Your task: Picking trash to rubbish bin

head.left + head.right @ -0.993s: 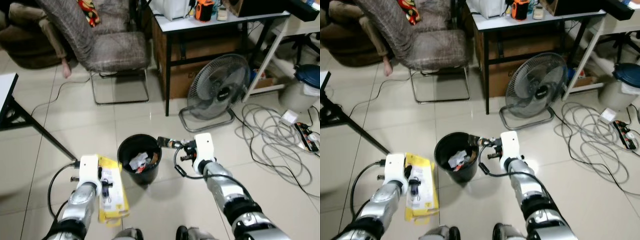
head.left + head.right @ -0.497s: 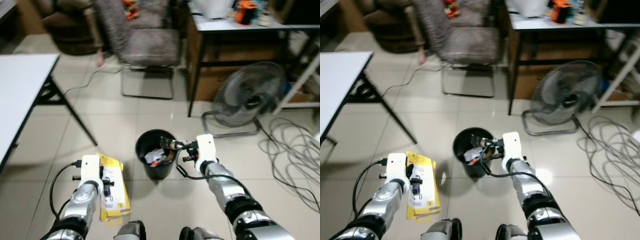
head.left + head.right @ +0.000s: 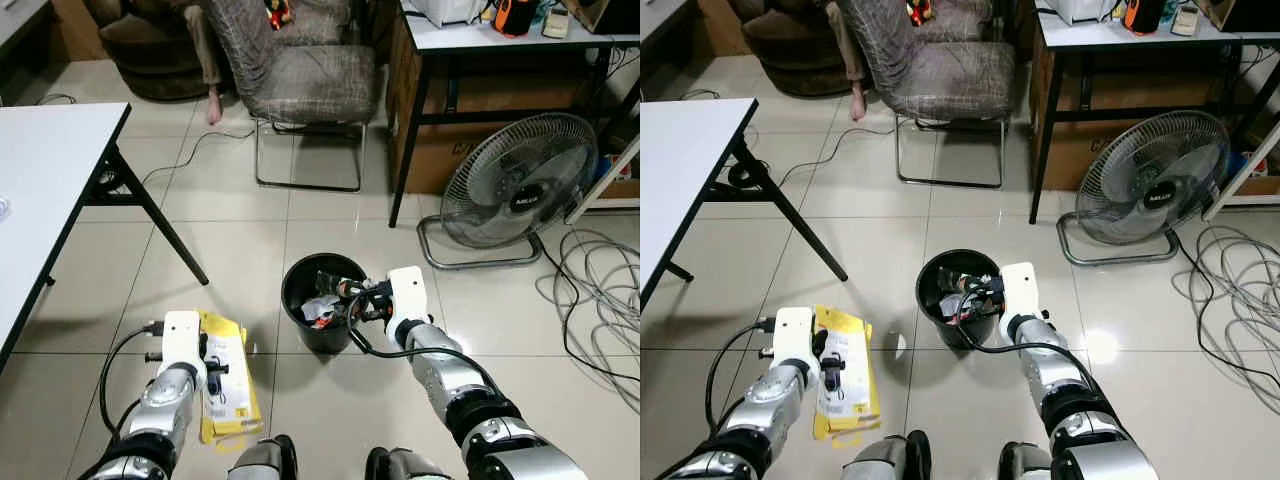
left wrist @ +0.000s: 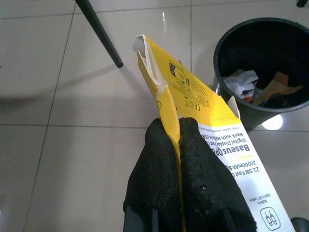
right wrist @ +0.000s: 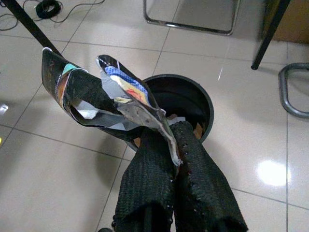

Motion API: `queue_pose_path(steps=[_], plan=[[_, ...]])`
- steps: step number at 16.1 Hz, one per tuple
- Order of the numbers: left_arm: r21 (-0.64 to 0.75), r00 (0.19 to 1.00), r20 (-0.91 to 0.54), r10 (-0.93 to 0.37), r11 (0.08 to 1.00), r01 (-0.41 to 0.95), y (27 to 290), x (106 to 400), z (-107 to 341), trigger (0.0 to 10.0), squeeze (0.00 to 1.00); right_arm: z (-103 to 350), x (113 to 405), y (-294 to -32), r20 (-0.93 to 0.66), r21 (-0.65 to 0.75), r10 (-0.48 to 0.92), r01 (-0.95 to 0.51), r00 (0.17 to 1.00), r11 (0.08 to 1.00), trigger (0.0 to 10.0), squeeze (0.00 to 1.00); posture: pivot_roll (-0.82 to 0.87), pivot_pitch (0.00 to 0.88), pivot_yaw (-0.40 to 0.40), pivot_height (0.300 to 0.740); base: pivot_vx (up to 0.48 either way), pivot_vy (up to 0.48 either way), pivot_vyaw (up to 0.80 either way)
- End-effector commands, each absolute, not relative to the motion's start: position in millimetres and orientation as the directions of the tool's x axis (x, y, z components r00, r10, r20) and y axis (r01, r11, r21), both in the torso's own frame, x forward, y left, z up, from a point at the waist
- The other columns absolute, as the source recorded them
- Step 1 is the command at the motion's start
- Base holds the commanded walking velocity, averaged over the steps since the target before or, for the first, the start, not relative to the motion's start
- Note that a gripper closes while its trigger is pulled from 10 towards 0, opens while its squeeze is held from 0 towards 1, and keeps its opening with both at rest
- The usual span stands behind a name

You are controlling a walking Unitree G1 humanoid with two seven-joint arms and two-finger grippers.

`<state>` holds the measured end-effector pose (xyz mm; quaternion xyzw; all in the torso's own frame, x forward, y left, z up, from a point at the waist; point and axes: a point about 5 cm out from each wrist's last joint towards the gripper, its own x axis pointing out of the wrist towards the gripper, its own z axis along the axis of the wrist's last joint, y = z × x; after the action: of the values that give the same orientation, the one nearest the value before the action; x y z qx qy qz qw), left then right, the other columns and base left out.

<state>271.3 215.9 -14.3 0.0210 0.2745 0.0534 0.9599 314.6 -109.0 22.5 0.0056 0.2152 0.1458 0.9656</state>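
Right gripper [image 5: 173, 145] pinches a wrapper [image 5: 96, 96] over the bin [image 3: 323, 300]; left gripper [image 4: 175, 140], nearer left, clamps a yellow box [image 4: 203, 111].

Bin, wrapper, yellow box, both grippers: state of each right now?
Black rubbish bin: upright, open, trash inside.
Crumpled wrapper: pinched in the right gripper, over the bin.
Yellow power bank box: torn open, clamped in the left gripper, beside the bin.
Floor fan: upright on the floor.

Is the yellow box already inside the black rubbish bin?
No, the left gripper holds the yellow box pinched between its fingers, outside and beside the black rubbish bin.
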Motion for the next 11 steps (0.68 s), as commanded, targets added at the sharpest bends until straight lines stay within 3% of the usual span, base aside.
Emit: queue_pose_path(steps=[1, 11], plan=[[0.079, 0.831, -0.543, 0.123, 0.992, -0.096, 221.6, 265.9, -18.3, 10.0, 0.00, 20.6, 313.2, -106.8, -0.419, 0.067, 0.288, -0.287, 0.861, 0.955, 10.0, 0.00, -0.11, 0.156, 0.065, 0.740, 0.326, 0.000, 0.00], [0.089, 0.825, -0.552, 0.121, 0.992, -0.086, 222.9, 261.2, -21.8, 10.0, 0.00, 9.1, 306.1, -114.7, -0.477, 0.062, 0.265, -0.269, 0.838, 0.961, 10.0, 0.00, -0.11, 0.152, 0.063, 0.740, 0.330, 0.000, 0.00]])
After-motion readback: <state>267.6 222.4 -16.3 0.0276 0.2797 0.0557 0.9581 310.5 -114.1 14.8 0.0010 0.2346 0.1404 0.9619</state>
